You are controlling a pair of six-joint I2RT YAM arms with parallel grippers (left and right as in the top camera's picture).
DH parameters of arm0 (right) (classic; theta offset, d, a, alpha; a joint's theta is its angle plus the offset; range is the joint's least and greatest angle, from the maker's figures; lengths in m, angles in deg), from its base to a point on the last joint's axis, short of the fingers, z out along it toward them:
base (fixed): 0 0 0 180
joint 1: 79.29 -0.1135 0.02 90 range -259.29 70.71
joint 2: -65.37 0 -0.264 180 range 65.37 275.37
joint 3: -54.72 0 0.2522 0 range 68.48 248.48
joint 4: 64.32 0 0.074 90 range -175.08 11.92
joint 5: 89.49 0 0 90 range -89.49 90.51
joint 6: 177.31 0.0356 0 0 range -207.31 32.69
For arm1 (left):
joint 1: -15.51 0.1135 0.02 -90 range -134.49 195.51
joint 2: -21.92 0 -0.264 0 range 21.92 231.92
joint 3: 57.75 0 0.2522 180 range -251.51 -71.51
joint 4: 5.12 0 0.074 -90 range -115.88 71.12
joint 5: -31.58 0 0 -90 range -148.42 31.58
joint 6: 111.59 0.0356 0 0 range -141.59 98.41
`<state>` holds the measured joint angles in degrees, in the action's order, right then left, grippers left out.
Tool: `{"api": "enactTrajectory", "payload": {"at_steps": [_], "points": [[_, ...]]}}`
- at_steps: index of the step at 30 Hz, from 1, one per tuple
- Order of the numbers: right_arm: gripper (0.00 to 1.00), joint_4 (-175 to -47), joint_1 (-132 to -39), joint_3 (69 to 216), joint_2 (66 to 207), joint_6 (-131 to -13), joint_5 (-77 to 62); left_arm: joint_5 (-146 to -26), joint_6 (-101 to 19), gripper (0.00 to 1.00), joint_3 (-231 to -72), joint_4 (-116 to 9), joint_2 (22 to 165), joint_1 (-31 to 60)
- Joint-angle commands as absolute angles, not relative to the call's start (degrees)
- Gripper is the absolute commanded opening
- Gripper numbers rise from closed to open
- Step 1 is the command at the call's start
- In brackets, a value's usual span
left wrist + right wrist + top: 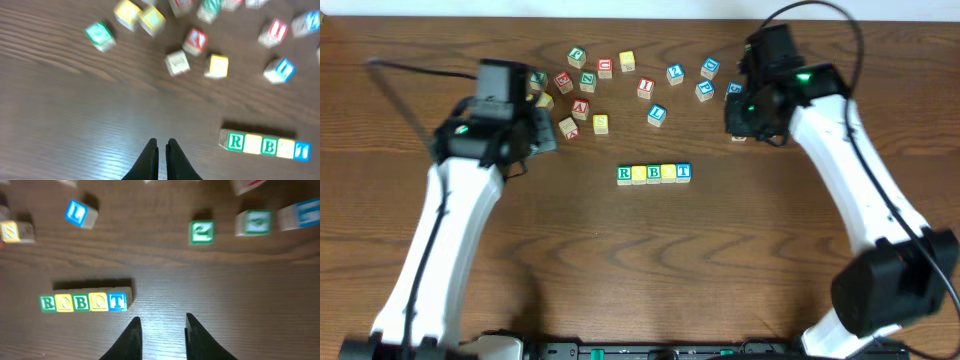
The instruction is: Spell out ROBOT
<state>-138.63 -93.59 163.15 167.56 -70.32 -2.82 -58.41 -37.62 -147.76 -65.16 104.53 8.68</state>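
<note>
Five wooden cubes stand side by side in a row reading ROBOT [654,173], seen also in the right wrist view as ROBOT [83,302] and in the left wrist view as ROBOT [265,145]. The order is green R [625,173], a yellow cube, green B [653,173], a second yellow cube, then blue T [683,172]. My left gripper [162,144] is shut and empty, hovering left of the row. My right gripper [162,320] is open and empty, right of the blue T [117,301].
Several loose letter cubes lie scattered across the back of the table [740,250]: red A [581,107], yellow cube [601,123], blue L [656,114], blue cube [705,91], green cube [201,232]. Both arms stand beside this scatter.
</note>
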Motion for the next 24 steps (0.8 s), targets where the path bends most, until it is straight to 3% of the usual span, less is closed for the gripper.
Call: {"api": "enactTrajectory", "payload": {"at_steps": [1,3,9,13,18,24], "points": [[0.29,-138.96,-91.71,164.16,164.26,-71.76,-2.63,-57.71,-36.61,0.11,-149.11,-66.15,99.77,10.67],[0.36,-139.01,-90.82,164.16,163.06,-71.76,-2.65,-57.71,-36.61,0.17,-149.11,-66.43,97.49,11.29],[0.56,-139.16,-89.0,164.16,161.49,-71.76,-2.65,-57.71,-36.61,0.52,-149.11,-67.13,92.58,11.48],[0.62,-139.2,-88.59,164.16,161.47,-71.76,-2.65,-57.71,-36.61,0.63,-149.09,-69.25,91.62,11.48],[0.67,-139.16,-88.59,164.16,161.47,-71.76,-2.65,-57.71,-36.64,0.7,-149.09,-71.07,91.9,11.48],[0.78,-139.01,-88.59,164.16,161.47,-71.76,-2.32,-57.71,-36.64,0.98,-148.98,-71.57,91.92,11.48]]}}
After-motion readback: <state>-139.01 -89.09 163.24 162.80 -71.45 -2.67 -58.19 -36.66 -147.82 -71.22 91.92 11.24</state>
